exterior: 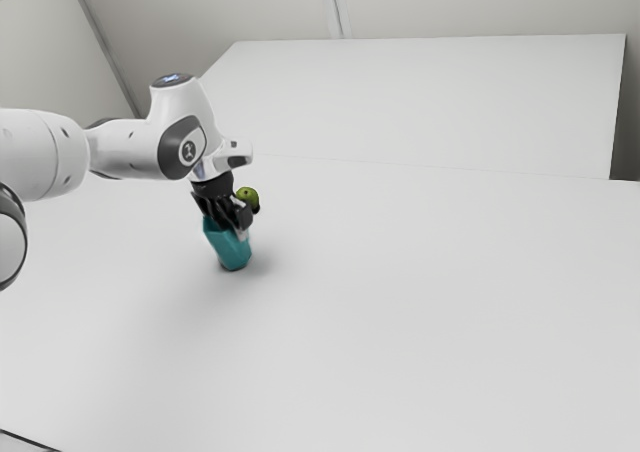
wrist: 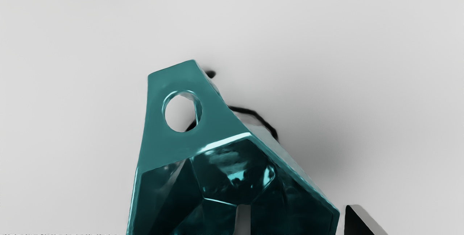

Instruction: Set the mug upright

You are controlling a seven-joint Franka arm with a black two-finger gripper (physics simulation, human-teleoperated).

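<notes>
Your gripper [exterior: 238, 227] stands open astride the mug's [exterior: 234, 253] wall, one finger inside, nothing clamped, in from the desk's [exterior: 420, 322] edges.

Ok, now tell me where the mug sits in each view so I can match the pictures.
Exterior view: the teal mug is left of centre, just below the gripper.
Wrist view: it is by the gripper, one fingertip over its open mouth, the other outside its wall.
Shared landmark: the green fruit, off the mug's handle side.

The glossy teal, faceted mug [wrist: 170, 148] sits mouth-up on the white table [exterior: 400, 302].
</notes>
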